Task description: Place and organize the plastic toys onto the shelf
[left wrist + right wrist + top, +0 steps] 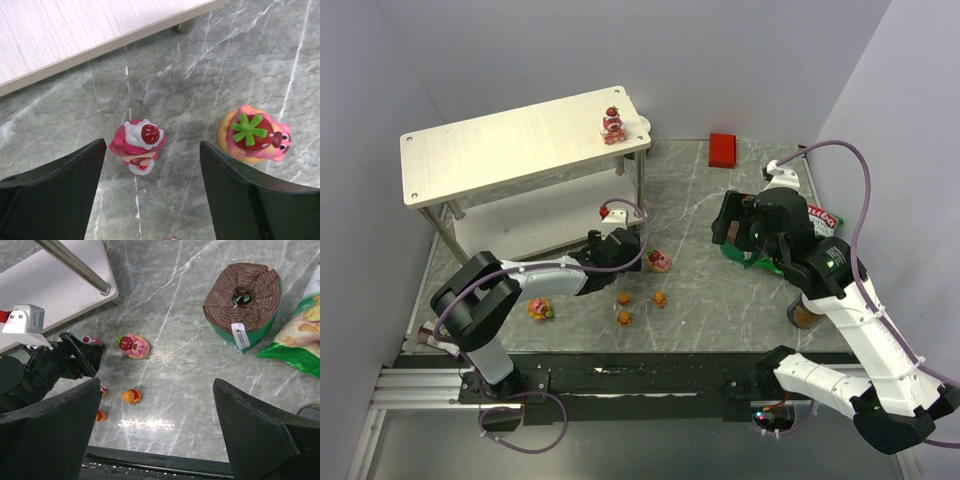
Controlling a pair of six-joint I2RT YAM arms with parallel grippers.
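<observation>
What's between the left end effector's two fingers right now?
One pink strawberry bear stands on the table there, left end effector open either side of it; seen in the left wrist view.

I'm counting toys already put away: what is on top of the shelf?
On the shelf, one strawberry bear stands near the top board's right end. The lower tier is mostly in view below that board, but the left arm hides part of it, so its contents cannot be fully told.

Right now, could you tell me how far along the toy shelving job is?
Done: one strawberry bear stands on top of the shelf. In hand: the open left gripper straddles a second bear on the table, not yet gripped. Left: that one, the third strawberry bear, the flower-faced figurine and three small orange bears. The right gripper is open and empty.
</observation>
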